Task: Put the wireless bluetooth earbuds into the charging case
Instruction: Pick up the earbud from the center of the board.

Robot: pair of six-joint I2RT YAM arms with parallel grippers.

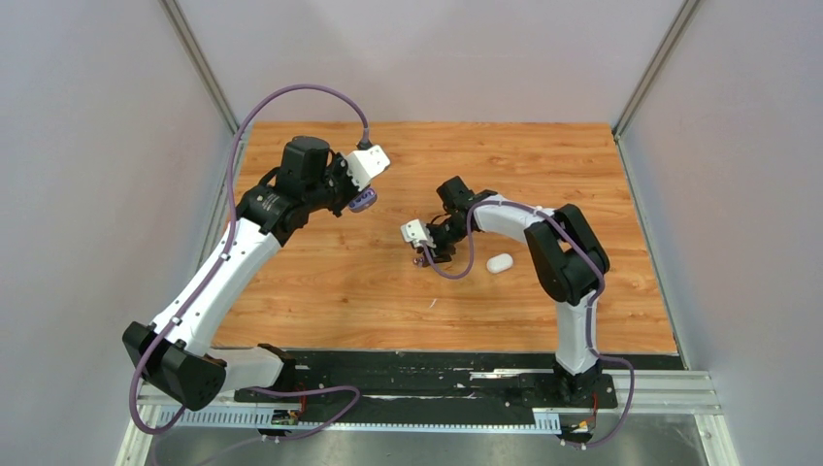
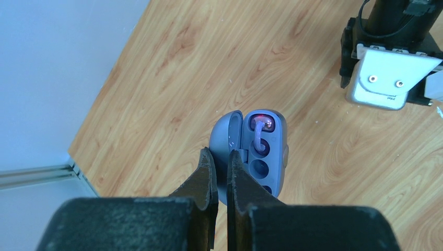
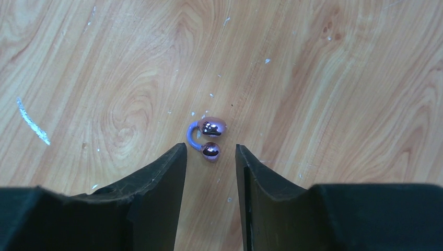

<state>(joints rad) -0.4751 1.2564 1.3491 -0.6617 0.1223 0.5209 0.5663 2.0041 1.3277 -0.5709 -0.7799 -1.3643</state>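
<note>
While the left gripper [image 2: 222, 157] clamps the open purple charging case [image 2: 267, 151], centre the parted right gripper [image 3: 210, 148] over the purple earbud [image 3: 208, 137], descend squarely, close gently.

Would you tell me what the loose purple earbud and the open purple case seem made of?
The loose purple earbud: glossy, likely metallised plastic, its beads mirror the lights; its loop looks matte and rubbery. The open purple case: probably smooth satin plastic, softly sheened.
</note>
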